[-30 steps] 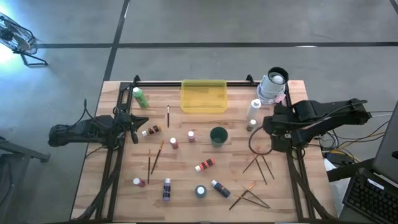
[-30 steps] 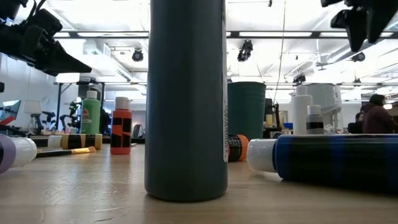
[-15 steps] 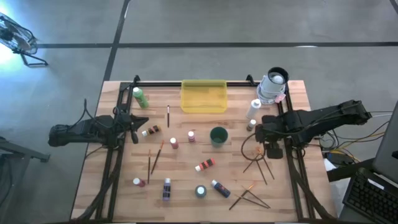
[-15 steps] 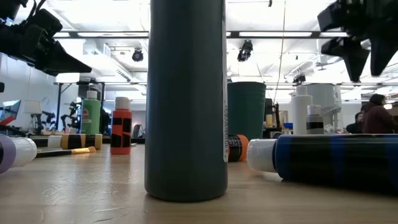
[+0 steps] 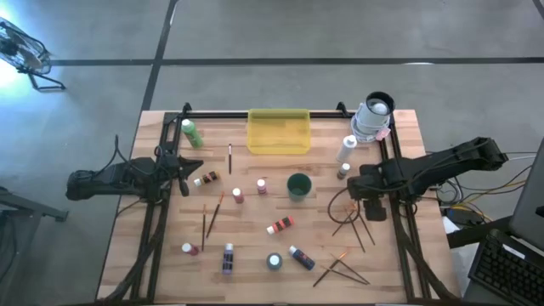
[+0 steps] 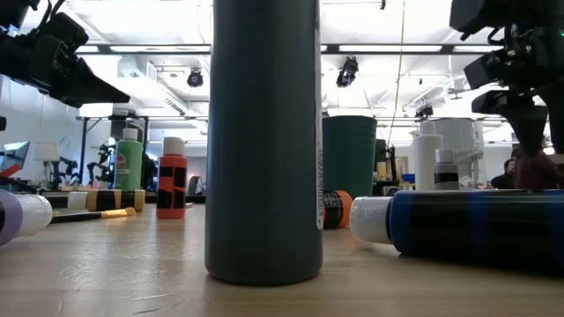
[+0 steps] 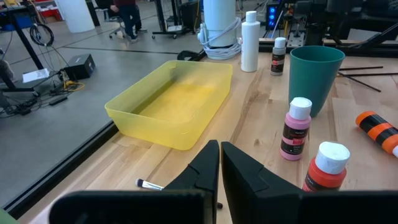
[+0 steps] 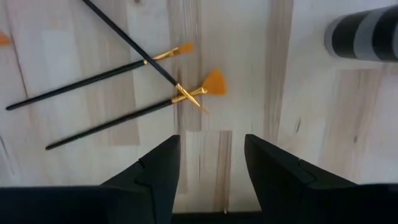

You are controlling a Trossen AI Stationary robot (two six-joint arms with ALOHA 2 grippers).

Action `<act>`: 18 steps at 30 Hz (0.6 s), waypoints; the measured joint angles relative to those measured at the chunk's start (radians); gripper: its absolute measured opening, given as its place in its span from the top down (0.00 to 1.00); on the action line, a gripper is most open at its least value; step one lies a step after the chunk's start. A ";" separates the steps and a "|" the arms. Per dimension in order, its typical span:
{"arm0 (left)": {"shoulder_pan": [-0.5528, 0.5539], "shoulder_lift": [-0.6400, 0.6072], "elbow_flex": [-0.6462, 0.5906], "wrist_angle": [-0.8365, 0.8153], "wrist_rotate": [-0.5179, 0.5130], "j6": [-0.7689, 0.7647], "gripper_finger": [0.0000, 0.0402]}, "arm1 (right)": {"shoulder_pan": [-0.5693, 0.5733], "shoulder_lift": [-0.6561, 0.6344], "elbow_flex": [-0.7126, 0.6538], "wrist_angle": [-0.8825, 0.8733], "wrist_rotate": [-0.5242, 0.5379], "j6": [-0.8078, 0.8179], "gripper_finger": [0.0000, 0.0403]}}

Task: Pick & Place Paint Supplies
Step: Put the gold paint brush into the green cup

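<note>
Small paint bottles stand or lie across the wooden table: green (image 5: 191,133), red (image 5: 238,195), pink (image 5: 262,185), orange (image 5: 280,225), purple (image 5: 190,249) and two blue ones (image 5: 228,257). Thin brushes (image 5: 353,223) lie crossed at the right. Their orange bristles (image 8: 214,81) show just ahead of my right gripper (image 8: 211,142). That gripper (image 5: 361,195) points straight down over them, open and holding nothing. My left gripper (image 7: 219,155) stays shut at the table's left (image 5: 183,174), above the wood.
A yellow tray (image 5: 278,132) sits at the far middle and a dark green cup (image 5: 298,185) at the centre. A white bottle (image 5: 347,149), a small bottle (image 5: 343,171) and a white roll (image 5: 372,119) stand far right. More brushes (image 5: 340,268) lie near the front.
My right gripper has come down toward the table over the crossed brushes at the right, still pointing down, and has shifted slightly toward the table's left. The bottles, the brushes and my left arm have kept still.
</note>
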 joint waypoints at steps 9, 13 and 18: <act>0.000 0.000 0.000 0.000 0.000 0.000 0.94 | 0.000 0.040 -0.037 0.036 -0.003 -0.004 0.54; 0.000 0.000 0.000 0.000 0.000 0.000 0.94 | 0.000 0.083 -0.037 0.037 -0.003 -0.003 0.53; 0.000 0.000 0.000 0.000 0.000 0.000 0.94 | 0.000 0.136 -0.037 0.041 -0.011 0.000 0.54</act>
